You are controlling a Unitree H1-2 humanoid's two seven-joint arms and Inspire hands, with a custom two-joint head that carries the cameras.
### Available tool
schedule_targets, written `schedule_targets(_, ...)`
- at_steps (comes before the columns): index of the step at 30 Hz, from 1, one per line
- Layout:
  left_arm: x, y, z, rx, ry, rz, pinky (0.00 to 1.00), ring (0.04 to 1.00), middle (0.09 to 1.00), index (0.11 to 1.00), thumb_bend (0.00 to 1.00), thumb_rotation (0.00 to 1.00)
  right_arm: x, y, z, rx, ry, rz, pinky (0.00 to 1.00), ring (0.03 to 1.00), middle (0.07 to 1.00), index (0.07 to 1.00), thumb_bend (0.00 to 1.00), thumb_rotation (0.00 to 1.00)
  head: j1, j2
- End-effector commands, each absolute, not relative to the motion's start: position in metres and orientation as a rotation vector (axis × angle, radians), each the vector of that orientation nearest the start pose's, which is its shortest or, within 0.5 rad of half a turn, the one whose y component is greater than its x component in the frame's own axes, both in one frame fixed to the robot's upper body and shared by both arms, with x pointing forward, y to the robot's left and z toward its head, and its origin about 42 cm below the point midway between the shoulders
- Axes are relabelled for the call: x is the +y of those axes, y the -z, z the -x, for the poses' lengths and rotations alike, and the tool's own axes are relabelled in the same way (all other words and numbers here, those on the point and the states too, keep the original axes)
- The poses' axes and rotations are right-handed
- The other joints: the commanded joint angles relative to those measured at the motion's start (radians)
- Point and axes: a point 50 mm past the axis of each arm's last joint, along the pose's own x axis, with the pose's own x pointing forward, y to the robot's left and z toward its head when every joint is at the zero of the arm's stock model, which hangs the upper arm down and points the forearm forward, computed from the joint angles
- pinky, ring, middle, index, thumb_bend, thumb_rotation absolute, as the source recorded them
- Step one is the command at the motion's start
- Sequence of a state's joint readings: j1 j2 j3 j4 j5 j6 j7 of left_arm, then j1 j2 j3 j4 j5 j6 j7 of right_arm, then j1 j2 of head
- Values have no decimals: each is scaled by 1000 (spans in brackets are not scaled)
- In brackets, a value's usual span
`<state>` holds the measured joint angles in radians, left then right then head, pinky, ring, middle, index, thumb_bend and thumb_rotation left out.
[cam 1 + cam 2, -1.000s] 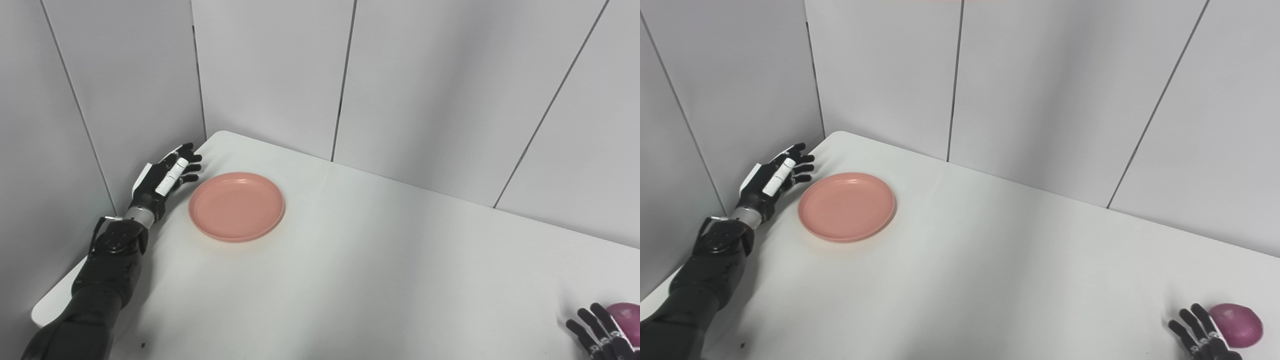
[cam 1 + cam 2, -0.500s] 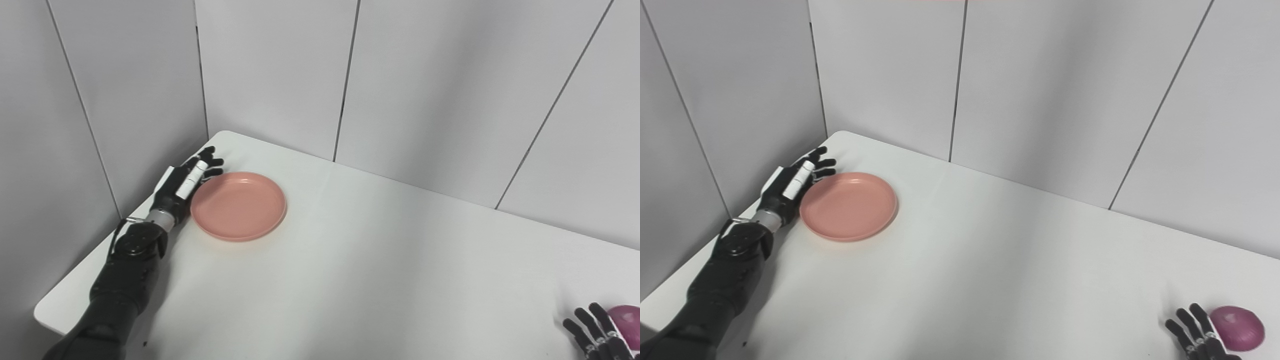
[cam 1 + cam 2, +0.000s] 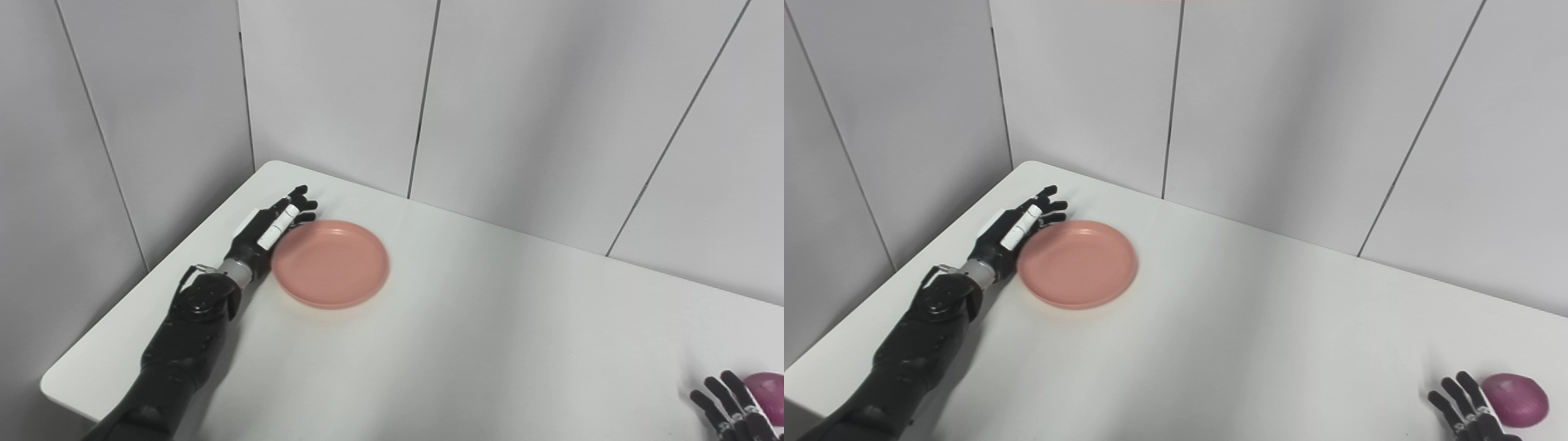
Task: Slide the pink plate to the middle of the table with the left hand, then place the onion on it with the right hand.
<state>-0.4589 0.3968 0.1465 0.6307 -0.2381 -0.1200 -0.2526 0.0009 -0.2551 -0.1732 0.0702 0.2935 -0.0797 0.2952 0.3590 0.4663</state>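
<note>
A round pink plate point(image 3: 331, 264) lies flat on the white table point(image 3: 465, 343), left of its middle. My left hand point(image 3: 267, 228) is open, fingers stretched out, its inner side pressed against the plate's left rim. At the bottom right corner a purple onion point(image 3: 1516, 400) sits on the table. My right hand point(image 3: 1467, 406) rests just left of the onion, fingers spread and open, mostly cut off by the picture's lower edge.
Grey wall panels point(image 3: 343, 92) close off the table at the back and on the left. The table's left edge point(image 3: 67, 373) runs close beside my left forearm. Nothing else lies on the white surface.
My left hand came in from the left, met the plate's rim and pushed the plate to the right. The right hand and onion kept their places.
</note>
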Motion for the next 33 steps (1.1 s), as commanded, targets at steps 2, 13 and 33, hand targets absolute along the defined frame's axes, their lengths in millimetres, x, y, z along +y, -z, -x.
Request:
schedule_targets(2,373,-162,-429,-66,62,-96,883,894,892,927,985,789,-319,-62,-248,79,-82,-107,997,864,905,932,1000,998,-1,1)
schedule_targets(13,344,-165,-416,-53,144,-90,814,838,856,905,977,818,-315,-65,-247,75,-83,-119,975,856,897,918,1000,983,-15,13)
schedule_targets(33,275,-162,-372,-9,279,-26,817,844,863,903,908,824,-299,-73,-245,45,-91,-128,965,870,919,929,968,975,-49,32)
